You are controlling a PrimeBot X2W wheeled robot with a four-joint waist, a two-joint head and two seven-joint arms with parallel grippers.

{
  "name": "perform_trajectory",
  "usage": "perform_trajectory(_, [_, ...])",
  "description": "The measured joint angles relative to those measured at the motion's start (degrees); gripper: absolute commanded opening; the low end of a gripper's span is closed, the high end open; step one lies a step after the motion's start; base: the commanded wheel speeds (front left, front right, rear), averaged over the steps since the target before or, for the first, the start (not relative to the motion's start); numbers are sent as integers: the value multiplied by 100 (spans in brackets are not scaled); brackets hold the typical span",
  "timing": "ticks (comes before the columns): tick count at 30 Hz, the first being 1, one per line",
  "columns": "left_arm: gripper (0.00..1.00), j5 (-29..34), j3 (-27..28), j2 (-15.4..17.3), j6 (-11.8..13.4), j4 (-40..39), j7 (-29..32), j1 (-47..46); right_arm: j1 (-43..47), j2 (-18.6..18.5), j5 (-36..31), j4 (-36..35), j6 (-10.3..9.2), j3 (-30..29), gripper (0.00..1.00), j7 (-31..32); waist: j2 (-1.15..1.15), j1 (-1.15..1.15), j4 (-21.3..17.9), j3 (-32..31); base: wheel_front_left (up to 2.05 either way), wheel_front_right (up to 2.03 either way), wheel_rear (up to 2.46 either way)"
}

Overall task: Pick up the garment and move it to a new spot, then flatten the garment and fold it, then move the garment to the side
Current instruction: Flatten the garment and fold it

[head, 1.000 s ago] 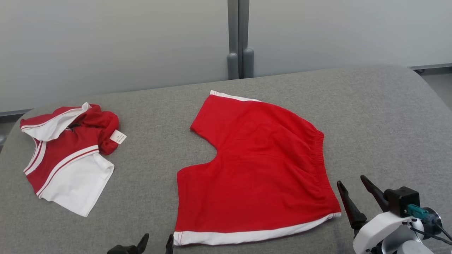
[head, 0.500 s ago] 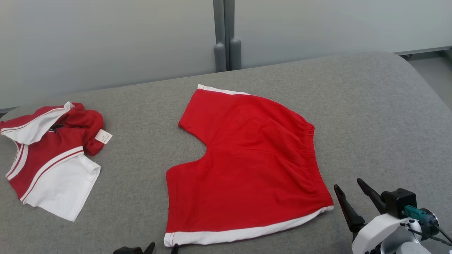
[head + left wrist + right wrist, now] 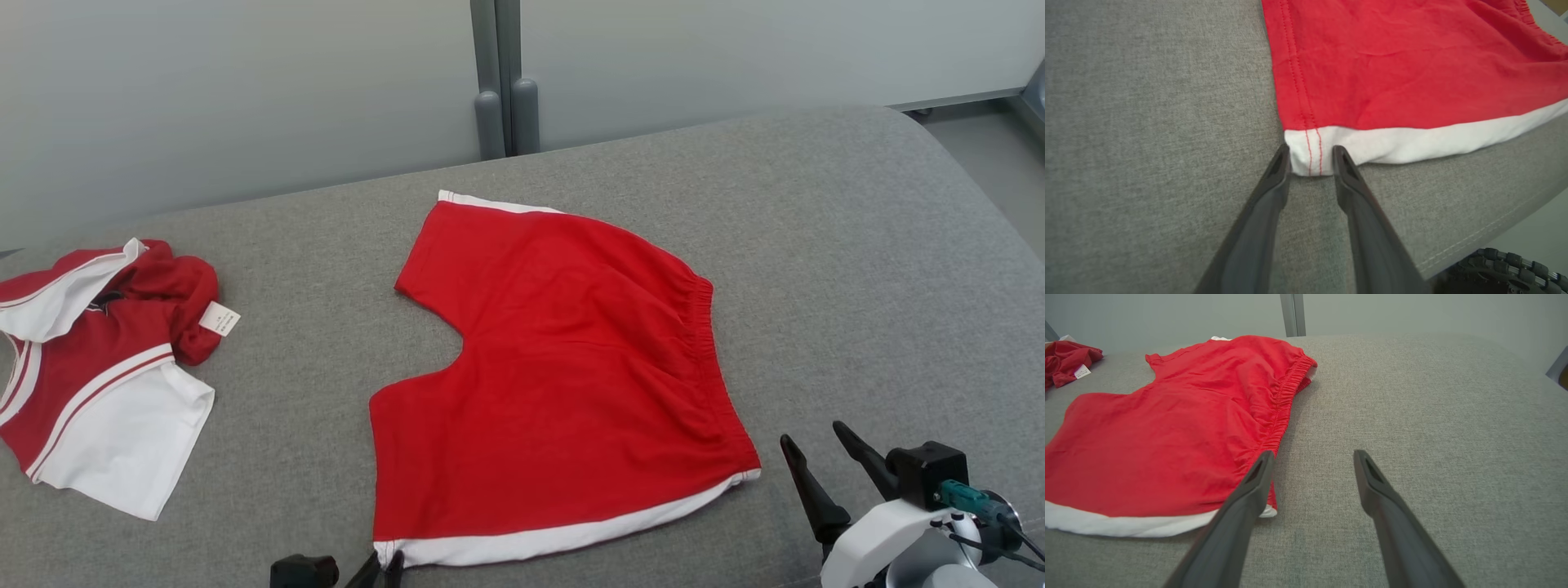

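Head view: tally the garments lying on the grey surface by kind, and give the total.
red shorts with white hem: 1
crumpled red-and-white garment: 1
Total: 2

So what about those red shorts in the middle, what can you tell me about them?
The red shorts look like soft cotton knit, with a gathered elastic waistband and a white stripe down the near side. They lie spread flat, slightly wrinkled, on the grey padded surface, waistband toward the robot's right, leg openings toward its left. The left gripper has its fingertips either side of the near leg corner; whether it pinches is unclear.
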Motion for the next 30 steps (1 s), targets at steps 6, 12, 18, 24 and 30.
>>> perform_trajectory(6, [0,-52,-18,-13,-118,35,-81,-127,3,-29,16,187,132,82,100,-1,0,0,25,4,0,0,0])
perform_trajectory(12, [0,-52,-22,-25,-138,74,-249,-171,5,-141,-71,404,338,412,100,29,0,0,100,5,0,0,0])
perform_trajectory(18, [0,-52,-35,-35,-141,87,-260,-270,-9,-135,-148,589,401,600,100,29,0,0,198,29,0,0,0])
perform_trajectory(24, [0,-51,-66,-41,-147,101,-303,-342,-281,-130,-275,772,446,764,100,27,0,0,307,107,0,0,0])
perform_trajectory(30, [0,-43,-155,-45,-197,129,-309,-440,-476,-65,-272,1005,493,850,70,27,0,0,410,183,0,0,0])
